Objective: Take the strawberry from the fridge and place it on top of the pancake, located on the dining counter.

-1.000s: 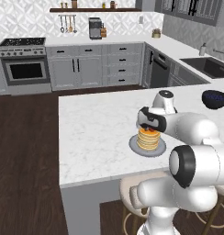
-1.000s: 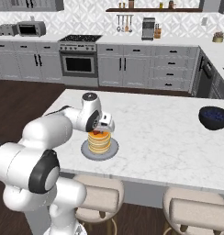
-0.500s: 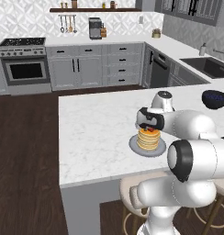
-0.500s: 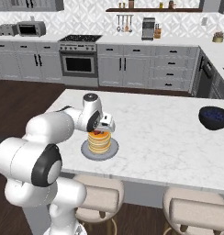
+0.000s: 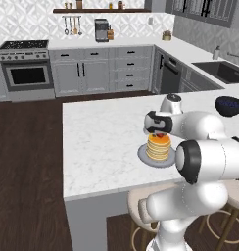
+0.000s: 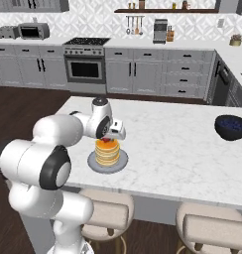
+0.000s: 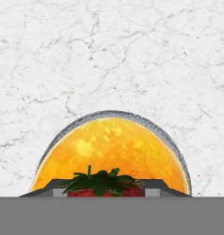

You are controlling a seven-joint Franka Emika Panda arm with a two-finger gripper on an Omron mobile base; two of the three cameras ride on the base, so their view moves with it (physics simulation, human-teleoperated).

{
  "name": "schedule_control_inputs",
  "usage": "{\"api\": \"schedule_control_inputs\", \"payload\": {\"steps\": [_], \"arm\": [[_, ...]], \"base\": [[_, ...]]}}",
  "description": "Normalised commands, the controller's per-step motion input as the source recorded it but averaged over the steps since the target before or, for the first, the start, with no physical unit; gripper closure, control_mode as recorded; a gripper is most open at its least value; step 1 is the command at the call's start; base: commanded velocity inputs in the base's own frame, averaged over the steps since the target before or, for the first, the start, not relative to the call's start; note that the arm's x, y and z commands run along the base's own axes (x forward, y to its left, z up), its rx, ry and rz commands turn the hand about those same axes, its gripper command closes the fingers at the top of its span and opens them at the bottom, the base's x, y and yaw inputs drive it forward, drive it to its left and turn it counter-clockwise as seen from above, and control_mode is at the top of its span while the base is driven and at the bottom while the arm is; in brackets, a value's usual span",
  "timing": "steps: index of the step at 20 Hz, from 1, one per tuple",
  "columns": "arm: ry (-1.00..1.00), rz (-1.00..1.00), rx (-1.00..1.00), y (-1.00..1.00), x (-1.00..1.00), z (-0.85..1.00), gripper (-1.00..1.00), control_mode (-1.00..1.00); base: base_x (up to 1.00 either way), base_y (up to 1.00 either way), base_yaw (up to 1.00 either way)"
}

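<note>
Hand view looks straight down on the pancake (image 7: 111, 153), its orange top ringed by the grey plate (image 7: 171, 137), with white marble counter (image 7: 109, 50) all around. At the near edge of the pancake we see the strawberry (image 7: 103, 186), green leaves uppermost, sitting between the gripper (image 7: 103, 187) tips. The jaws press in on either side of the berry, so we read the gripper as clamped on it, holding it just above the pancake top.

In the left base view the gripper (image 5: 160, 130) hangs directly over the pancake (image 5: 158, 146), with a spot of red, the strawberry (image 5: 161, 135), between it and the stack. The right base view shows the same: gripper (image 6: 109, 135) above the pancake (image 6: 107, 151), strawberry (image 6: 108, 140) at the top of the stack. A dark bowl (image 6: 231, 127) sits well away from the pancake, toward the counter's far end.

We judge the strawberry light, soft and easily bruised, with a slightly slick skin. The sides of its red body, below the leaves, look the best hold, with gentle pressure only.
</note>
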Motion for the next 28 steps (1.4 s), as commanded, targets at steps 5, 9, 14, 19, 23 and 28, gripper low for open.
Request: {"api": "schedule_control_inputs", "payload": {"steps": [5, 9, 14, 19, 23, 28], "arm": [[0.02, 0.0, 0.0, 0.0, -0.15, -0.24, 1.0, -1.0], [0.01, 0.0, 0.0, 0.0, -0.04, -0.21, -1.0, -1.0], [0.01, 0.0, 0.0, 0.0, -0.16, -0.16, -1.0, -1.0], [0.0, 0.0, 0.0, 0.0, -0.2, 0.0, -1.0, -1.0], [0.0, 0.0, 0.0, 0.0, -0.26, 0.0, -1.0, -1.0], [-0.02, 0.0, 0.0, 0.0, -0.37, 0.03, -1.0, -1.0]], "base": [[0.0, 0.0, 0.0], [0.0, 0.0, 0.0], [0.0, 0.0, 0.0], [0.0, 0.0, 0.0], [0.0, 0.0, 0.0], [0.0, 0.0, 0.0]]}}
